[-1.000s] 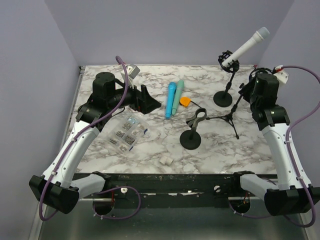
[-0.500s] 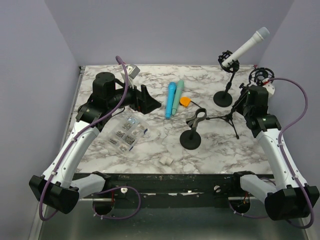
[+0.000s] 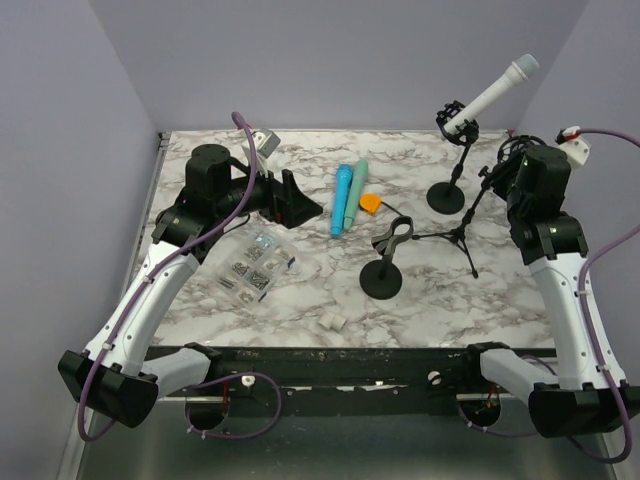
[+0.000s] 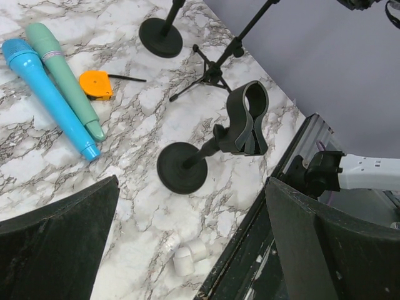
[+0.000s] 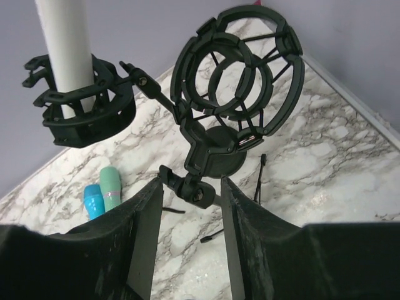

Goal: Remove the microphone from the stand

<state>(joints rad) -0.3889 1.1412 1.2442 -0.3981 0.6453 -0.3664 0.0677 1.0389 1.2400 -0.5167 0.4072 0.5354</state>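
The white microphone (image 3: 490, 95) with a grey head sits tilted in a black shock mount (image 3: 455, 120) on a round-base stand (image 3: 446, 197) at the back right. It also shows in the right wrist view (image 5: 65, 50), still in its mount (image 5: 81, 109). My right gripper (image 3: 503, 178) is open beside it. In the right wrist view (image 5: 190, 187) its jaws stand either side of the swivel joint under an empty shock mount (image 5: 240, 75) on a tripod stand (image 3: 455, 235), without touching it. My left gripper (image 3: 300, 205) is open and empty above the table's left middle.
A blue microphone (image 3: 343, 198) and a teal one (image 3: 357, 185) lie at the table's middle back, with an orange tape measure (image 3: 370, 204) beside them. A clip stand (image 3: 388, 262) stands in front. A clear parts box (image 3: 252, 265) and a small white piece (image 3: 332, 321) lie on the near left.
My right wrist dipped down and to the left half a second ago and has now come back up and right, over the empty shock mount. The left arm has not moved.
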